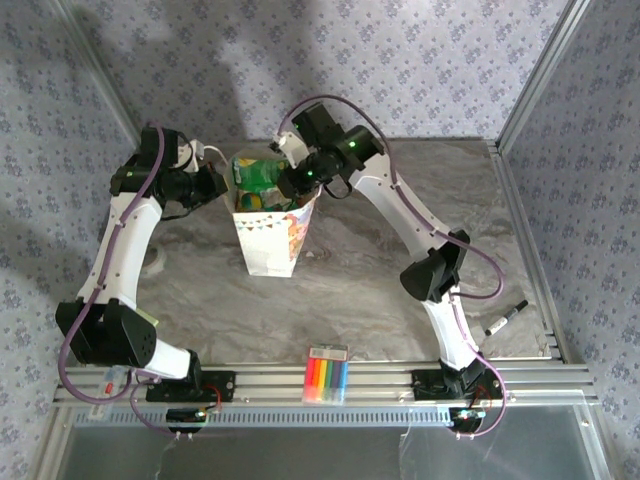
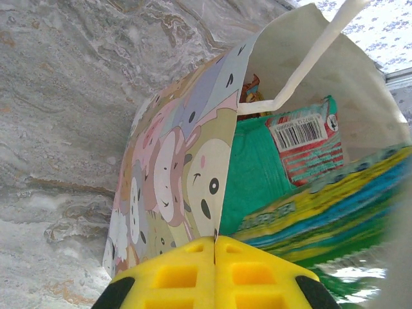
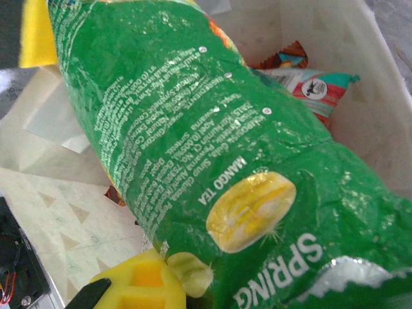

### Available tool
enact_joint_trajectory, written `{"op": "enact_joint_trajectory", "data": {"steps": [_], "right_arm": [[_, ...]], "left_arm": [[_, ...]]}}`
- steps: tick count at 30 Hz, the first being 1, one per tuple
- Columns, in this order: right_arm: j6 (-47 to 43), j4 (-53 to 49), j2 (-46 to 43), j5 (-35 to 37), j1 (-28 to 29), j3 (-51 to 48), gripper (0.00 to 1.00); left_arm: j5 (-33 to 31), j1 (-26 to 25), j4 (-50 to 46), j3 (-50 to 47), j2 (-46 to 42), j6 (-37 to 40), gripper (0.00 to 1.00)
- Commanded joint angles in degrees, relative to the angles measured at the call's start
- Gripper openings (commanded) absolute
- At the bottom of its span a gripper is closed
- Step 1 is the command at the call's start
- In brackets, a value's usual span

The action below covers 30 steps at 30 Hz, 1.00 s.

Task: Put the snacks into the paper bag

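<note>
The green packet (image 3: 225,161) hangs partway into the mouth of the paper bag (image 1: 270,240). Its far end is past the rim and its near end is pinched in the right jaws, which are closed narrowly on the foil. Deeper in the bag, a teal packet (image 3: 315,87) and an orange packet (image 3: 286,58) rest against the white inner wall. Whether more snacks lie beneath them cannot be told.

The left jaws are fully closed on the bag's rim beside its cartoon-printed side, holding the mouth spread. The bag stands upright toward the far side of the marbled counter (image 1: 400,260).

This looks like the drop-in step for the green packet. The next move calls for lowering it deeper, then parting the right jaws while the left steadies the rim.

A rainbow-striped pack of markers (image 1: 328,372) and a black marker pen (image 1: 505,318) lie near the front edge, well apart from the bag.
</note>
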Motion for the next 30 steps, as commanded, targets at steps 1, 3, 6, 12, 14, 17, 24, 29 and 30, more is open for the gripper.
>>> {"op": "enact_joint_trajectory", "data": {"steps": [1, 3, 6, 12, 14, 17, 24, 29, 30], "right_arm": [[-2.13, -2.10, 1.51, 0.60, 0.37, 3.21, 0.00], [-2.91, -3.23, 2.40, 0.67, 0.60, 3.66, 0.00], [-4.22, -4.90, 3.72, 1.93, 1.23, 4.15, 0.00], [-5.57, -7.95, 6.65, 6.41, 1.73, 5.40, 0.00], [-5.65, -8.42, 7.38, 6.92, 1.56, 5.47, 0.00], [-5.27, -9.03, 8.34, 6.82, 1.05, 5.53, 0.00], [-4.61, -11.38, 10.61, 7.03, -0.34, 6.11, 0.00], [-4.69, -13.73, 12.18, 10.20, -0.34, 6.53, 0.00], [-5.00, -14.04, 12.29, 10.96, -0.10, 6.37, 0.00]], "left_arm": [[0.73, 0.44, -1.19, -0.96, -1.57, 0.28, 0.05], [0.79, 0.42, -1.20, -1.00, -1.62, 0.27, 0.05], [0.83, 0.43, -1.24, -1.01, -1.70, 0.19, 0.05], [0.94, 0.43, -1.02, -1.29, -1.79, -0.06, 0.05], [0.90, 0.41, -1.02, -1.43, -1.80, -0.07, 0.05], [0.97, 0.38, -1.02, -1.55, -1.88, -0.16, 0.05], [1.01, 0.44, -0.85, -1.63, -1.71, -0.42, 0.05], [0.99, 0.40, -0.74, -1.55, -1.79, -0.68, 0.05], [1.01, 0.38, -0.69, -1.54, -1.82, -0.68, 0.05]]}}
